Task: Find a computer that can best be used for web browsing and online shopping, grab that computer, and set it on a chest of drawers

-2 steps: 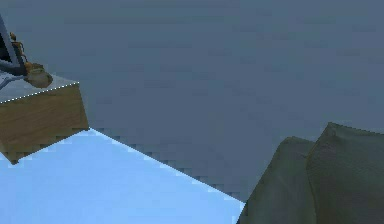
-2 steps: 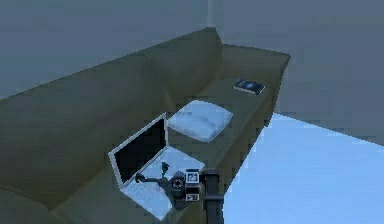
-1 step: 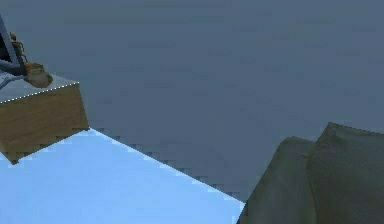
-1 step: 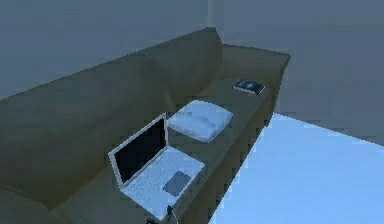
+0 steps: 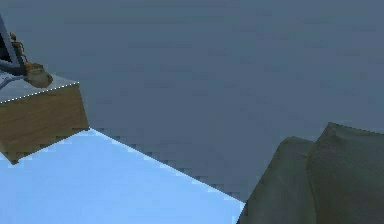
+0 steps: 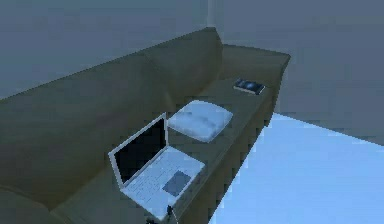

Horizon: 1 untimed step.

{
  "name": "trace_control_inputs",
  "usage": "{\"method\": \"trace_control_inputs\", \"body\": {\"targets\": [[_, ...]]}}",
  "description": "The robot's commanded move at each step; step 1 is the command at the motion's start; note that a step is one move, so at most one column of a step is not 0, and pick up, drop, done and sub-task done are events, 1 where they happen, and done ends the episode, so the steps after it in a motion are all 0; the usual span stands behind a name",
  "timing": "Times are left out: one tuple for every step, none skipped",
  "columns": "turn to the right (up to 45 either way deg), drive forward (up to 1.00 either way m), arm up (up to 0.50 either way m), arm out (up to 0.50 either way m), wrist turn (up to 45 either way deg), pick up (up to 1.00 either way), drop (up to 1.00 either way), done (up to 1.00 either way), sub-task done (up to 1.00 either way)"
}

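Olive sofa [image 6: 90, 110] occupied the near ground, bordered by pale blue floor [image 6: 320, 175]. A wooden cabinet [image 5: 40, 120] stood at the forward view's left. On the sofa seat lay a white cushion [image 6: 200, 122] and, just beside it, the opened laptop [image 6: 155, 170]. The gripper [image 6: 168, 212] showed at the laptop's front edge; whether it held anything could not be determined.

On a sofa [image 6: 90, 95] in the arm side view, a laptop [image 6: 152, 165] is set at the near left of the seat. A cushion [image 6: 200, 122] lies just right of it, and a small flat thing [image 6: 249, 87] farther right. In the forward view, a cabinet [image 5: 40, 118] is placed at the left.
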Motion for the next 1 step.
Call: {"method": "trace_control_inputs", "body": {"targets": [[0.0, 0.0, 0.1, 0.0, 0.0, 0.0, 0.0, 0.0, 0.0]]}}
